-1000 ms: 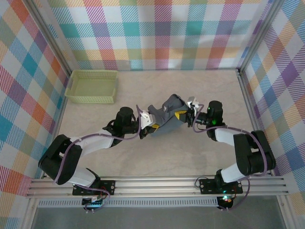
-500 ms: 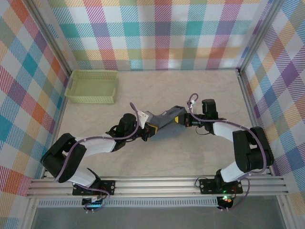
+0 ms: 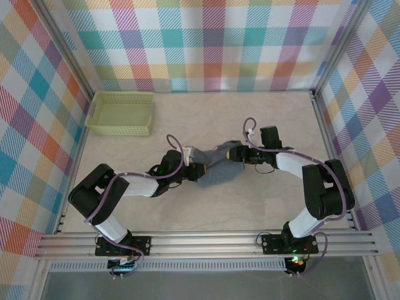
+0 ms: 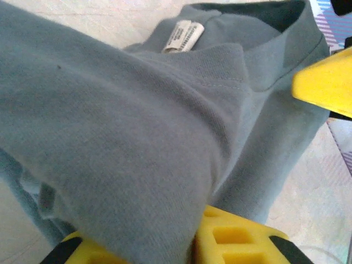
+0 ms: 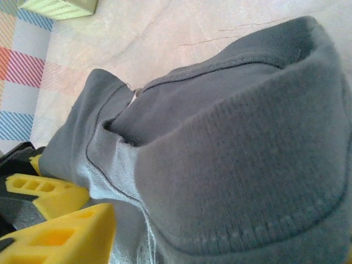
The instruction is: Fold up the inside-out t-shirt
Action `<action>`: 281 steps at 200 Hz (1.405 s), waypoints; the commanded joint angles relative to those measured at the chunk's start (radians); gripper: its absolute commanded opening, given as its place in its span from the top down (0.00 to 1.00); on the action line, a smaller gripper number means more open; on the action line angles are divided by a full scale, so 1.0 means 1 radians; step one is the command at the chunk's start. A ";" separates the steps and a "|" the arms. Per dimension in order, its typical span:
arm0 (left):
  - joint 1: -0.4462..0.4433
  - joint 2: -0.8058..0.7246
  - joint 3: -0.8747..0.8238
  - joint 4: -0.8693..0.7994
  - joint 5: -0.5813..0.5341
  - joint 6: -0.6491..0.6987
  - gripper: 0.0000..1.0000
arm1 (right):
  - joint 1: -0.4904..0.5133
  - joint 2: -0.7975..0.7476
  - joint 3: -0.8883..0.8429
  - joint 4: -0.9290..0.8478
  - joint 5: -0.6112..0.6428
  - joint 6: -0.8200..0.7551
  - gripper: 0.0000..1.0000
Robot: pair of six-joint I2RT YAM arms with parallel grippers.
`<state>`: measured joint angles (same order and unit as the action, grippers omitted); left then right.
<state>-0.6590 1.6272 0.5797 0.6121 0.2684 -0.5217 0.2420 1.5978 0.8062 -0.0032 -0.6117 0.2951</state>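
Inside-out t-shirt (bunched up) between both arms' jaws

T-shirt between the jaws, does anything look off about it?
Yes. The t-shirt is bunched and wrinkled between both arms' jaws, not spread flat, and its white neck label shows on the outside, so it is inside out. The green mesh basket sits upright, apart from it.

Bright, even light; t-shirt slightly soft close-up.
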 commanded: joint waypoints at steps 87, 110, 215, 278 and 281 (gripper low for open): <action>0.145 -0.088 0.166 -0.342 0.003 -0.037 0.57 | -0.014 0.036 0.228 -0.295 0.136 -0.050 0.30; 0.144 -0.036 0.219 -0.349 0.035 -0.047 0.58 | -0.009 0.081 0.275 -0.306 0.113 -0.049 0.33; 0.145 0.034 0.297 -0.348 -0.027 -0.035 1.00 | 0.017 0.181 0.398 -0.317 0.128 -0.073 0.79; 0.145 -0.024 0.207 -0.336 -0.181 -0.054 1.00 | 0.020 0.259 0.406 -0.240 0.185 -0.060 0.77; 0.145 -0.024 0.205 -0.337 -0.186 -0.055 1.00 | 0.020 0.264 0.407 -0.239 0.192 -0.058 0.77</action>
<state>-0.5182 1.6276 0.8177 0.2527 0.1722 -0.5621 0.2569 1.8130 1.1904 -0.2756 -0.4606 0.2462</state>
